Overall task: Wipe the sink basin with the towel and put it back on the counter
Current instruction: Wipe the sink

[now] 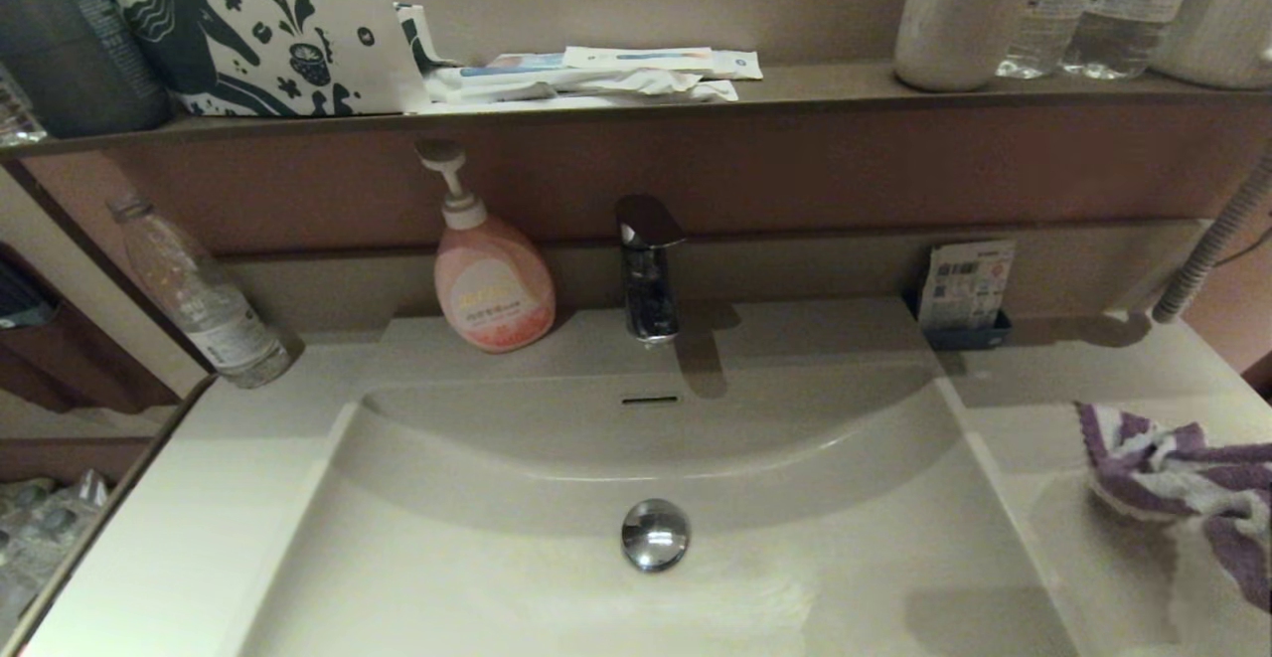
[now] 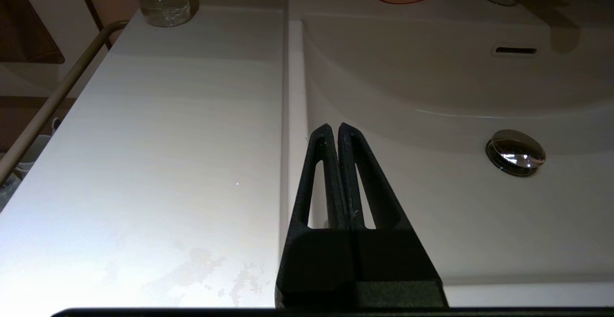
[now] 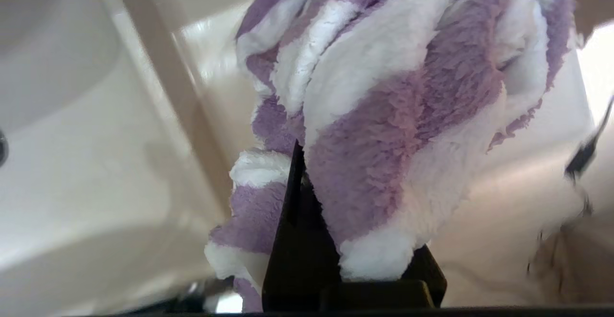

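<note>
The purple-and-white striped towel (image 1: pixel 1173 468) bunches over the counter (image 1: pixel 1073 379) at the right of the sink basin (image 1: pixel 497 558), running off the head view's right edge. In the right wrist view the towel (image 3: pixel 407 91) fills the space round my right gripper (image 3: pixel 307 156), which is shut on a fold; one black finger (image 3: pixel 292 197) shows, the other is buried in cloth. My left gripper (image 2: pixel 333 127) is shut and empty, held low over the basin's left rim. The chrome drain stopper (image 1: pixel 655 535) sits mid-basin. Neither gripper shows in the head view.
Behind the basin stand a chrome faucet (image 1: pixel 648 269) and a pink soap pump bottle (image 1: pixel 492 289). A plastic bottle (image 1: pixel 199 299) is at the back left, a packet in a dark holder (image 1: pixel 964 294) at the back right. The dark shelf (image 1: pixel 795 85) carries bottles and packets.
</note>
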You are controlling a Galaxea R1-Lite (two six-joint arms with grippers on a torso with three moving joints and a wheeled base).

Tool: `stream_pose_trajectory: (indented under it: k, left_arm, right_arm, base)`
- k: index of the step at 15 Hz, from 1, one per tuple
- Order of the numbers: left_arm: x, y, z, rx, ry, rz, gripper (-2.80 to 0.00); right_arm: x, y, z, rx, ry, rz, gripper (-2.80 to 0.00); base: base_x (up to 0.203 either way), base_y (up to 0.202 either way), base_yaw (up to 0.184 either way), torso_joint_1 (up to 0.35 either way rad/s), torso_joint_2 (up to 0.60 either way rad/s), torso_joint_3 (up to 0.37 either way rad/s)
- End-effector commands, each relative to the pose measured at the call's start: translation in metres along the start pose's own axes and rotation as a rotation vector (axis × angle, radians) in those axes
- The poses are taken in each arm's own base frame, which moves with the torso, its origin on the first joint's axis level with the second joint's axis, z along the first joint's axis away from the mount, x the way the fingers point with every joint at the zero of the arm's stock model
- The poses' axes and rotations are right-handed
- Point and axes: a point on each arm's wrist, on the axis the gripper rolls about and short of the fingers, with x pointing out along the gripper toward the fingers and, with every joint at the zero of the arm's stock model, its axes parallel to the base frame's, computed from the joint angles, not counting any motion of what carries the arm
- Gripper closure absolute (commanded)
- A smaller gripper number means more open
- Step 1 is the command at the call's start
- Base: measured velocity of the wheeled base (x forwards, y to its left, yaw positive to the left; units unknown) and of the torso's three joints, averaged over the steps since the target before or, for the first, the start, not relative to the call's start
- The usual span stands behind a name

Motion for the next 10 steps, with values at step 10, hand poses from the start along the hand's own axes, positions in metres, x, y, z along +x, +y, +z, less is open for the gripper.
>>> stream_pose_trajectory:
  k: [10]
  left_arm:
    - [0.000, 0.000, 0.000, -0.001, -0.001, 0.000, 0.00]
  right_arm:
    - [0.083, -0.056, 0.011, 0.181, 0.191, -0.388, 0.00]
  base:
    - [0.000, 0.000, 0.000, 0.000, 0.00, 0.000]
